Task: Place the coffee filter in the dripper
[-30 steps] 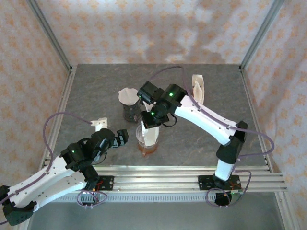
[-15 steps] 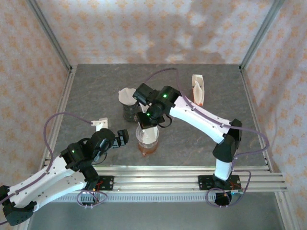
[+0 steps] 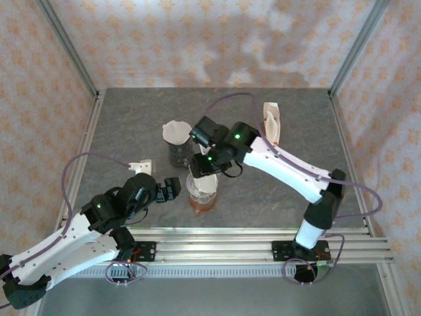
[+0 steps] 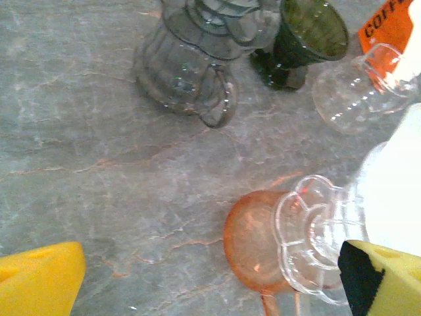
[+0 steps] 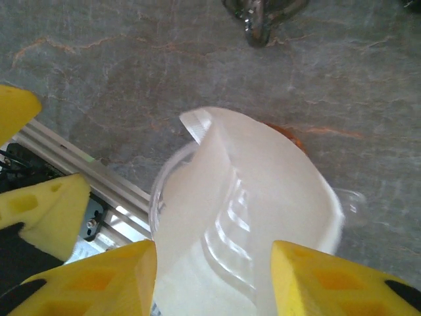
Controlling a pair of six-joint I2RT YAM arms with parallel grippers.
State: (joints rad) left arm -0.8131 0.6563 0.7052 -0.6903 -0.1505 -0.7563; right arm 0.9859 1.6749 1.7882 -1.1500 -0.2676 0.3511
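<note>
Right claw (image 5: 212, 278), parted, flanks the filter (image 5: 263, 191) inside the dripper (image 5: 156, 205) rim.

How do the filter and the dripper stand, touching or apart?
Touching. The right wrist view shows the filter lying inside the dripper, whose ribs show through it.

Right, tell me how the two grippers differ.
The left gripper sits beside the dripper; the right gripper hangs over it. The left gripper's fingers are spread wide around nothing; the right gripper's stand closer together, flanking the coffee filter. Both have yellow fingers.
</note>
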